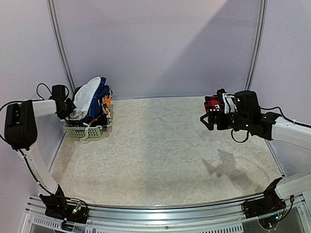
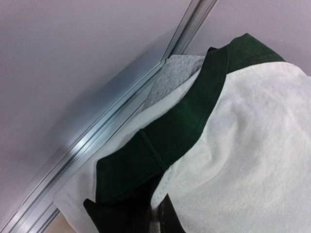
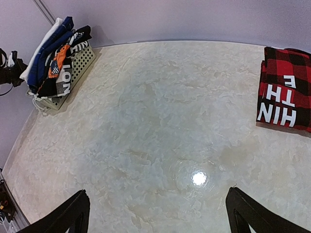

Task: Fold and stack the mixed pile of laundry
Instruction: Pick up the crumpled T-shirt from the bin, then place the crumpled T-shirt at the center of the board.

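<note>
Your left gripper (image 1: 68, 107) is at the far-left corner of the table (image 3: 160, 121), pushed into the side of the mixed laundry pile (image 1: 96, 98); the pile is heaped in the white lattice basket (image 1: 84, 132), well above its rim. The jaws are drawn fully together. The left wrist view is filled by the white T-shirt (image 2: 243, 145) and its dark green collar band (image 2: 194, 111), with the aluminium rail (image 2: 97, 141) of the enclosure behind. The fingers are almost lost under the cloth at the bottom edge, so the hold itself is only probable; judged from the bunched fabric there, they have a pinch of the T-shirt near the collar. That is a sensible place to take it: the shirt lies uppermost on the wall side and should lift off without dragging the garments beneath.

Your right gripper (image 3: 156, 191) hangs above the right side of the table, near the folded plaid shirt, with its fingers spread as wide as they go and nothing between them. It appears parked there to receive the far side of the garment once it is brought over.

The red-and-black plaid shirt (image 3: 286, 87) lies folded flat at the far-right side, lettering up, well apart from the basket; this reads as the start of the stack.

Assessment: one garment done, most of the pile yet to sort; the step in hand is drawing the T-shirt out. Watch that the light basket does not lift or tip with the pull.
</note>
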